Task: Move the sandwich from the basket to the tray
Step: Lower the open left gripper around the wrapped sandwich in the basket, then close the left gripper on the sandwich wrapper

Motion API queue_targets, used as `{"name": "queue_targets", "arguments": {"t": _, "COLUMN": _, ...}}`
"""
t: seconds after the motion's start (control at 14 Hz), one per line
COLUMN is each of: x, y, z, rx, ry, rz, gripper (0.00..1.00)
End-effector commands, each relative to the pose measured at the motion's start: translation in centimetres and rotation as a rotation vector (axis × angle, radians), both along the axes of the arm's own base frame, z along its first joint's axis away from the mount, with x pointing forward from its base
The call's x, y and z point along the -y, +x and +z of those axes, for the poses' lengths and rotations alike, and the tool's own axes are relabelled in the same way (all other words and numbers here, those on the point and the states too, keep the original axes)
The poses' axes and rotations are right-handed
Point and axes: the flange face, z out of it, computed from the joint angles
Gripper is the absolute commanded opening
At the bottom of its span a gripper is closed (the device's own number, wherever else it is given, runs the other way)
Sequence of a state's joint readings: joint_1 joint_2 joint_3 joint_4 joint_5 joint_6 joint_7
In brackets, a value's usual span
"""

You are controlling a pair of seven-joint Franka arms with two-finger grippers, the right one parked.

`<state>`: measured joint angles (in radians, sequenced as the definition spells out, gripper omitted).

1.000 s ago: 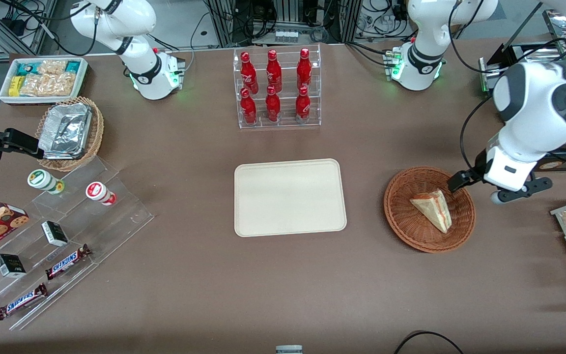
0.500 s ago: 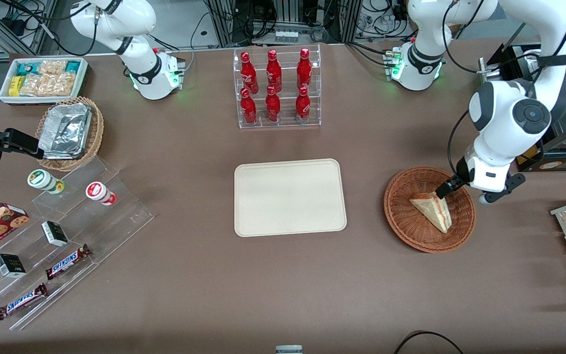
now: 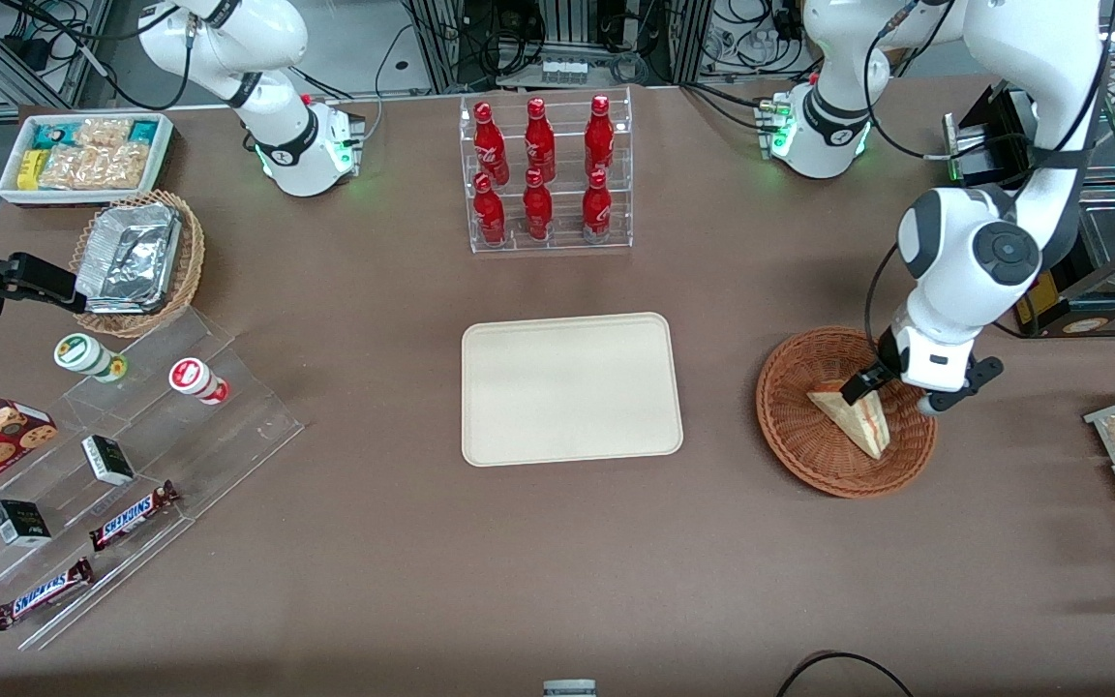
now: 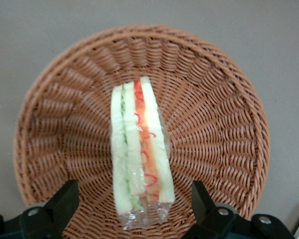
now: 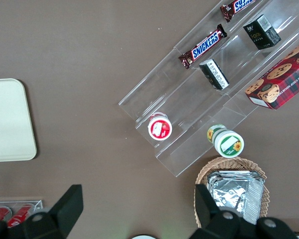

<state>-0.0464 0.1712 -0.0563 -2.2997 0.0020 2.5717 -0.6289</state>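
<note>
Gripper (image 4: 134,209) hangs spread wide right over the sandwich (image 4: 138,152) in the basket (image 4: 219,124), fingers either side, not touching it; tray (image 3: 572,387) sits nearby.

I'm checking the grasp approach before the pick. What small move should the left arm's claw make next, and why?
Probably ease the claw straight down a little, then close. Its fingers stand open on either side of the sandwich, which lies in the basket and is not yet gripped. The tray waits bare.
</note>
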Motion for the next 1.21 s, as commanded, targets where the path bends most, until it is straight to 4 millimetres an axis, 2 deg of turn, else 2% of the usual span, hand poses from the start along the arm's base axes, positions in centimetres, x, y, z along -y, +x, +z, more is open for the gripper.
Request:
{"name": "queue_targets", "arguments": {"t": 0.0, "x": 0.4, "y": 0.0, "z": -1.0, "rx": 0.012, "ry": -0.004, "rz": 0.011, "gripper": 1.0}}
{"name": "queue_targets", "arguments": {"t": 0.29, "x": 0.3, "y": 0.4, "z": -2.3, "rx": 0.023, "ry": -0.008, "rz": 0.015, "gripper": 0.99}}
{"name": "queue_targets", "arguments": {"t": 0.36, "x": 0.3, "y": 0.5, "z": -2.5, "rx": 0.029, "ry": -0.01, "rz": 0.019, "gripper": 0.97}}
{"name": "queue_targets", "arguments": {"t": 0.43, "x": 0.3, "y": 0.5, "z": -2.7, "rx": 0.035, "ry": -0.013, "rz": 0.033, "gripper": 0.9}}
{"name": "queue_targets", "arguments": {"t": 0.5, "x": 0.3, "y": 0.5, "z": -3.3, "rx": 0.034, "ry": -0.016, "rz": 0.053, "gripper": 0.54}}
{"name": "queue_targets", "arguments": {"t": 0.57, "x": 0.4, "y": 0.6, "z": -3.4, "rx": 0.038, "ry": -0.017, "rz": 0.055, "gripper": 0.09}}
{"name": "queue_targets", "arguments": {"t": 0.64, "x": 0.4, "y": 0.7, "z": -3.5, "rx": 0.038, "ry": -0.017, "rz": 0.055, "gripper": 0.0}}
{"name": "queue_targets", "arguments": {"t": 0.79, "x": 0.5, "y": 0.7, "z": -2.9, "rx": 0.046, "ry": -0.017, "rz": 0.051, "gripper": 0.0}}
{"name": "queue_targets", "arguments": {"t": 0.86, "x": 0.6, "y": 0.8, "z": -1.9, "rx": 0.057, "ry": -0.016, "rz": 0.047, "gripper": 0.0}}
{"name": "queue_targets", "arguments": {"t": 1.0, "x": 0.5, "y": 0.7, "z": 1.3, "rx": 0.041, "ry": -0.006, "rz": 0.042, "gripper": 0.0}}
{"name": "queue_targets", "arguments": {"t": 1.14, "x": 1.1, "y": 0.7, "z": 6.4, "rx": 0.031, "ry": 0.006, "rz": 0.026, "gripper": 0.0}}
